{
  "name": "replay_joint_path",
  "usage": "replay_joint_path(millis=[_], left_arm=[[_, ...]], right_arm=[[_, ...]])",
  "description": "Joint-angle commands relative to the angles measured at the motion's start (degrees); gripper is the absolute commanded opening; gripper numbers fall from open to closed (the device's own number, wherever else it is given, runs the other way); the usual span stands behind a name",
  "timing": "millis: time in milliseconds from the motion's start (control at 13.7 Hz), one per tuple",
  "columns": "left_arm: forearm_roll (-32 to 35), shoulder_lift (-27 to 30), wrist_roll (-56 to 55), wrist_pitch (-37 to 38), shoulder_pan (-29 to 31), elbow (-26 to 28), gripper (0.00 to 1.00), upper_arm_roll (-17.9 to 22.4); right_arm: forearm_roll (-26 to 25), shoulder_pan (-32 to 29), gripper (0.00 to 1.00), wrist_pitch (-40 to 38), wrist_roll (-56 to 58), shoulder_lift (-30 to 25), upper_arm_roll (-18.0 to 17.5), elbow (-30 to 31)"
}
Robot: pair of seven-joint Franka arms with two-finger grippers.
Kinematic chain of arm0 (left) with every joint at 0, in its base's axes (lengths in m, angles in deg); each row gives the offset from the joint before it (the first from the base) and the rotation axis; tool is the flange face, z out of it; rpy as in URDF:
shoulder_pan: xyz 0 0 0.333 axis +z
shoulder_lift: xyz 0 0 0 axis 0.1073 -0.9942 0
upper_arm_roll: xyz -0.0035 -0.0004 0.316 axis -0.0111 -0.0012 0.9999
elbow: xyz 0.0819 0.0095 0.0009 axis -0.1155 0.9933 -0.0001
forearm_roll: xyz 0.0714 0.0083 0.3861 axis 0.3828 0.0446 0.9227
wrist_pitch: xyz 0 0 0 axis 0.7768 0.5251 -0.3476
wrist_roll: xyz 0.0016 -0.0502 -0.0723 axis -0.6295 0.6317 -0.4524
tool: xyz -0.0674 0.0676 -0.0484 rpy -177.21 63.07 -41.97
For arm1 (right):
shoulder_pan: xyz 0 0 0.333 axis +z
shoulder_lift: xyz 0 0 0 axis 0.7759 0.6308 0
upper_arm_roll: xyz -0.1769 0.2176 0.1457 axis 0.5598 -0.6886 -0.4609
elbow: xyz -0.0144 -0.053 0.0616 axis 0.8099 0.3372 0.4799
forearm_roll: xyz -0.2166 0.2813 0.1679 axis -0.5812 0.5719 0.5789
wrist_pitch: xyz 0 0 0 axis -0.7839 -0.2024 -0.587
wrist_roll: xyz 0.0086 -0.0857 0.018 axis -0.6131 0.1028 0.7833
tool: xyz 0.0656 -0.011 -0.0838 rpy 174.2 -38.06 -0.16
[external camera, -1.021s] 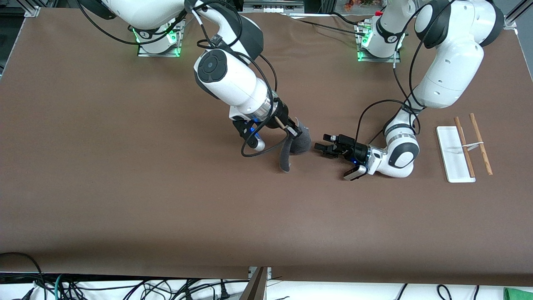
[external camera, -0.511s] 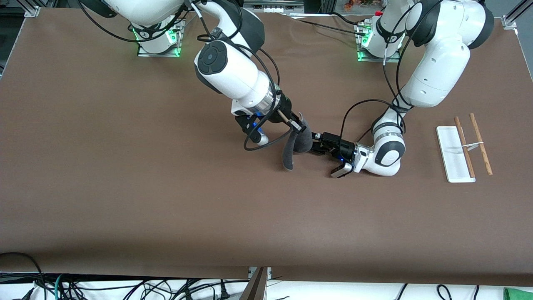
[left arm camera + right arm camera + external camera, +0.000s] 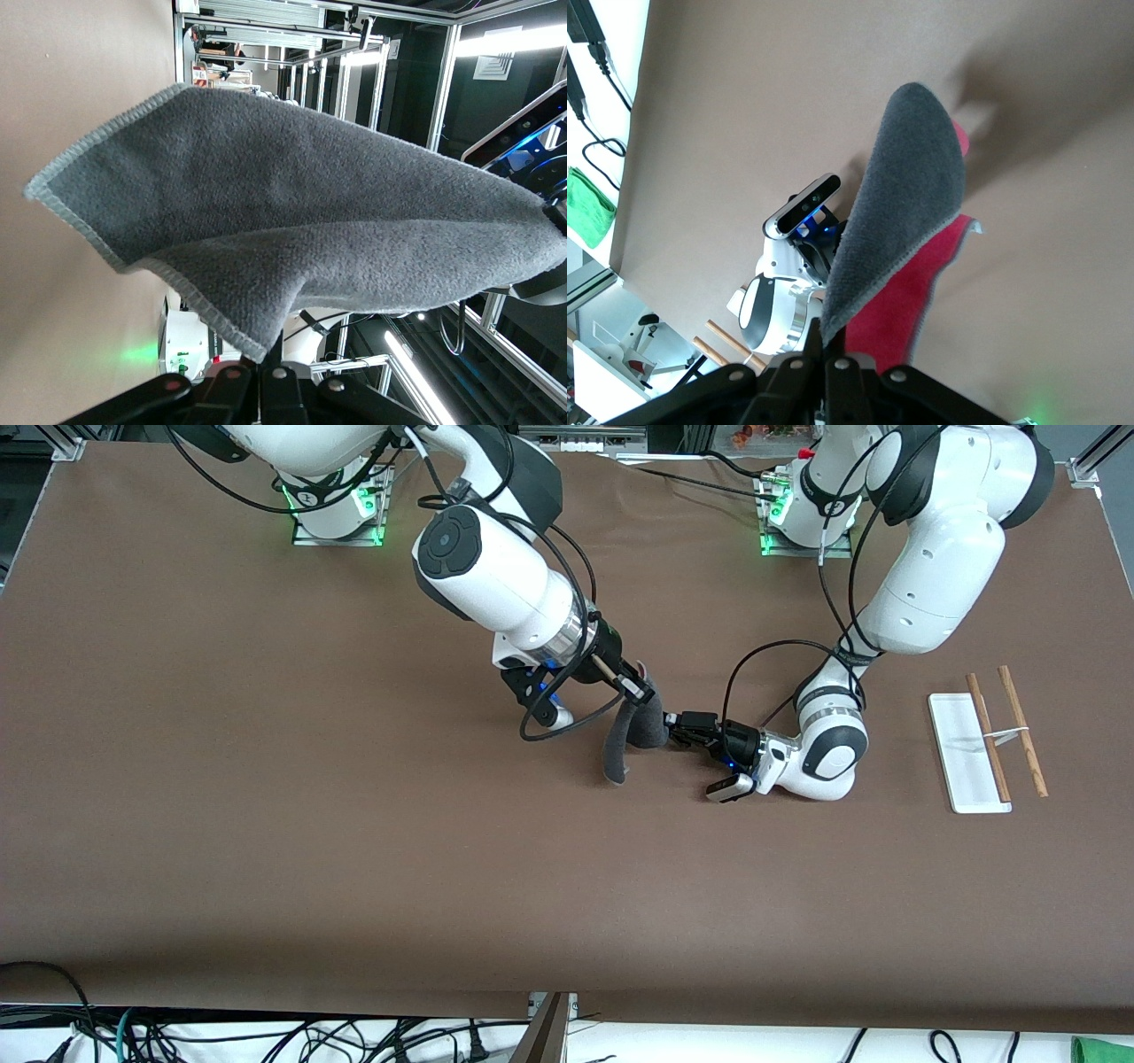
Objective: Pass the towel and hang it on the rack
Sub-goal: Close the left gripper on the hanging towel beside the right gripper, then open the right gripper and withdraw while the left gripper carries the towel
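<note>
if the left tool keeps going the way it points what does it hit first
Probably the small dark grey and pink-red cloth towel hanging from the right tool. The left tool points straight at it and already sits at its edge; they are touching.

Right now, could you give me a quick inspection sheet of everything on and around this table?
Surface: brown table, flat.
Job's things: the towel, dark grey with a pink-red underside, hangs in the air between the two arms; the rack lies toward the left arm's end, nothing on it.
Clutter: none on the table; a green cloth lies just off its near edge.
Grippers: right gripper has its jaws shut on the towel's top edge; left gripper has closed on the towel's side, over mid-table.
Cables: black cables loop off both wrists; more cables lie below the table's near edge.
Surroundings: green lights at both arm bases; metal framing.
</note>
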Motion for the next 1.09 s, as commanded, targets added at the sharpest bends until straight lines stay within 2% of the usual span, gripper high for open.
replay_joint_path(millis=[0, 292, 438, 511, 584, 657, 1021], left_arm=[[-1.4, 0.5, -1.0, 0.9, 0.1, -0.2, 0.00, 0.1], [-1.3, 1.3, -2.2, 1.5, 0.5, -0.2, 0.00, 0.1], [-1.2, 1.3, -2.3, 1.6, 0.6, -0.3, 0.00, 0.1], [-1.2, 1.4, -2.3, 1.6, 0.6, -0.3, 0.00, 0.2], [-1.1, 1.6, -2.4, 1.6, 0.6, -0.3, 0.00, 0.2], [-0.7, 2.2, -2.5, 1.6, 0.7, -0.3, 0.00, 0.2], [1.8, 6.2, -7.9, 1.5, 1.8, -0.4, 0.00, 1.7]], right_arm=[[0.5, -0.9, 0.00, -0.3, 1.6, -0.7, -1.0, 0.1], [0.5, -1.0, 0.02, -0.3, 3.4, -0.6, -1.0, 0.1], [0.5, -1.0, 0.15, -0.4, 4.7, -0.7, -1.0, 0.1], [0.5, -1.0, 0.24, -0.4, 4.8, -0.7, -1.0, 0.1], [0.2, -1.0, 0.66, -0.4, 4.9, -0.7, -1.0, 0.1], [0.0, -1.0, 1.00, -0.4, 5.5, -0.8, -1.0, 0.1], [0.0, -1.2, 1.00, -2.9, 9.7, -2.2, -0.7, 0.1]])
